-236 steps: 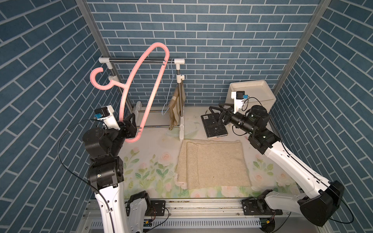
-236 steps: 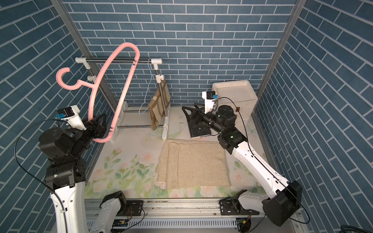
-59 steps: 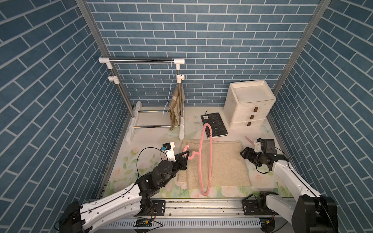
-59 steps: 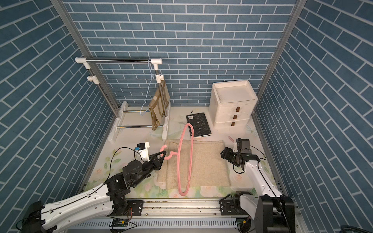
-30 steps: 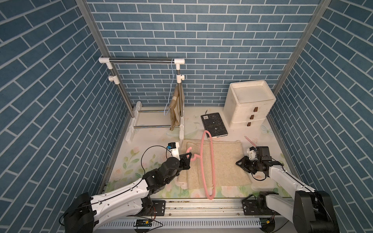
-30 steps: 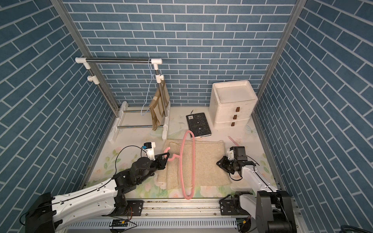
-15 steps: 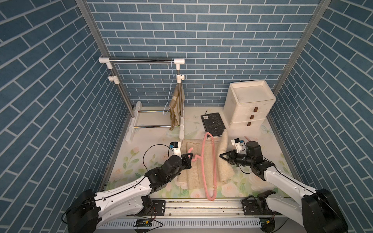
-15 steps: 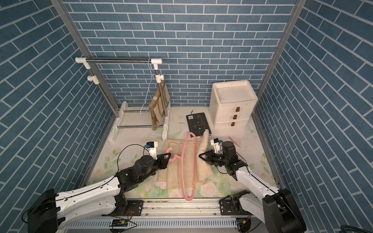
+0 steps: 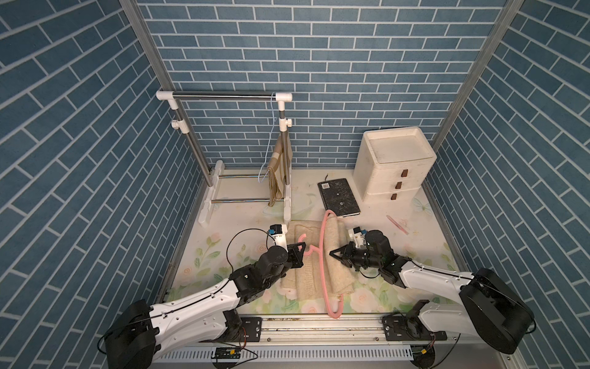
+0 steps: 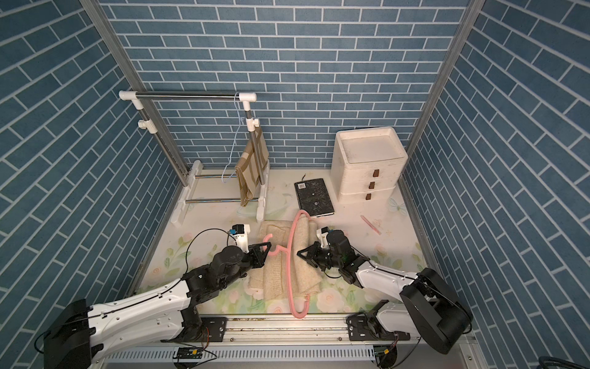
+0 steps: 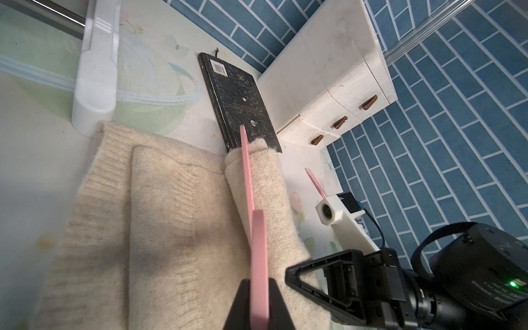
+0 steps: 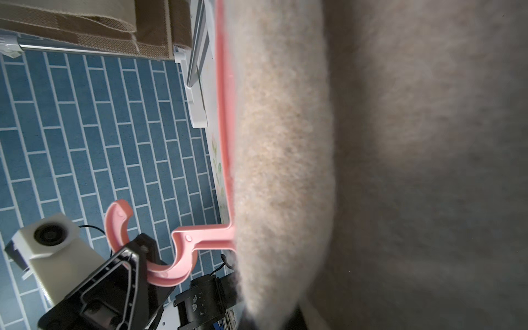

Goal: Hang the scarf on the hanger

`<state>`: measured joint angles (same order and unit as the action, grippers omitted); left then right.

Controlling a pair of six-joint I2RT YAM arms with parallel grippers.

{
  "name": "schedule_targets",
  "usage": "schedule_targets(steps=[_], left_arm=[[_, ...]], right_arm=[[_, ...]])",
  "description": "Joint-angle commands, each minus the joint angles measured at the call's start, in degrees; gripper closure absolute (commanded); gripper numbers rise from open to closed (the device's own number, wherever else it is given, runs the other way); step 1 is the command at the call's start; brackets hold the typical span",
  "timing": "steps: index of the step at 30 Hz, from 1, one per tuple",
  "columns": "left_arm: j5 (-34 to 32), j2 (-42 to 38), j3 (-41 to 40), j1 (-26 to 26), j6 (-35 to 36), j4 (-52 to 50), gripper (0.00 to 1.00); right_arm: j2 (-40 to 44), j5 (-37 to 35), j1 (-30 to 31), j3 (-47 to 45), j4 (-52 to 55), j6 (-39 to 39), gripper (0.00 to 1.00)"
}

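- The clothes rack point(image 9: 223, 95) is standing well beyond both pairs of jaws, at the back wall. A brown cloth point(image 9: 278, 174) is hanging on the post nearer the left jaws.
- The white set of drawers point(image 9: 396, 166) is standing well beyond the right jaws, in the far corner.
- The cream scarf point(image 9: 308, 274) point(image 11: 171, 214) is lying on the flowered table point(image 9: 242, 223) between and beneath the two pairs of jaws. The side nearer the right jaws is being raised into a fold that is leaning against the hanger's bar.
- The pink hanger point(image 11: 258, 251) point(image 10: 297, 313) is standing on edge across the scarf, between the two pairs of jaws. Its hook is pointing toward the left jaws. One end is reaching the book and the other is hanging over the table's near edge.
- The black book point(image 9: 338, 196) is lying flat beyond the jaws, just past the scarf's far edge and beside the drawers.
- The left gripper point(image 9: 300, 248) point(image 11: 258, 300) is keeping its jaws clenched on the hanger's hook, low over the scarf.
- The right gripper point(image 9: 333, 254) is facing the left one from the other side of the hanger. Its jaws are clamped together and seem to be pinching the raised fold, which is filling most of the right wrist view.
- A pink pen point(image 9: 397, 224) is lying on the table beyond the right jaws, apart from the scarf.
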<state>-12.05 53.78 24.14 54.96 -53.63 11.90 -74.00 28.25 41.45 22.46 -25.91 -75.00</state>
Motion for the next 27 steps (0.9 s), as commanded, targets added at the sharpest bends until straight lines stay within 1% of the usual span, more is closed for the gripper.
schedule_targets(steps=[1,3,6,8,11,13,14,15,18,20,23,25,27], left_arm=[[0.42,-1.14,1.42,-0.4,0.02,0.76,1.0],[0.86,-1.18,2.26,-0.38,0.01,0.93,1.0],[1.62,-0.98,3.33,-0.38,-0.05,1.0,1.0],[1.83,-1.01,4.02,-0.38,-0.23,1.3,1.0],[1.99,-0.92,4.92,-0.38,-0.59,1.37,1.0],[2.08,-0.9,4.94,-0.38,-0.6,1.28,1.0],[1.99,-0.95,4.87,-0.38,-0.72,1.26,1.0],[1.95,-0.88,4.86,-0.38,-0.88,1.14,1.0],[1.45,-0.71,6.56,-0.38,-1.04,0.53,1.0],[1.15,-0.53,6.77,-0.38,-1.04,-0.02,1.0],[0.87,-0.21,7.25,-0.38,-1.04,-1.0,1.0],[0.86,0.05,7.61,-0.38,-1.04,-1.32,1.0],[0.99,0.29,8.19,-0.38,-1.09,-1.64,1.0]], right_arm=[[-3.49,-2.31,1.92,-0.07,-5.71,-3.77,1.0],[-7.03,-2.04,3.39,1.2,-7.89,-4.31,1.0],[-11.72,-0.63,5.35,3.69,-10.21,-4.62,0.96],[-14.45,0.22,6.39,4.68,-12.75,-5.7,0.95],[-16.14,0.58,7.39,5.07,-14.5,-6.44,0.91],[-15.05,-0.26,7.42,5.21,-13.2,-5.67,0.86],[-13.94,-0.89,7.35,5.52,-11.33,-4.81,0.83],[-12.8,-1.32,7.2,5.82,-9.41,-3.72,0.76],[-9.16,-1.73,6.22,6.48,-4.06,-0.58,0.67],[-6.32,-1.3,5.06,6.89,0.29,1.97,0.63],[-1.97,-1.1,3.03,8.74,10.77,7.97,0.57],[0.88,-0.95,2.23,9.95,17.56,11.66,0.55],[2.81,0.07,1.82,9.95,21.31,13.41,0.57]])
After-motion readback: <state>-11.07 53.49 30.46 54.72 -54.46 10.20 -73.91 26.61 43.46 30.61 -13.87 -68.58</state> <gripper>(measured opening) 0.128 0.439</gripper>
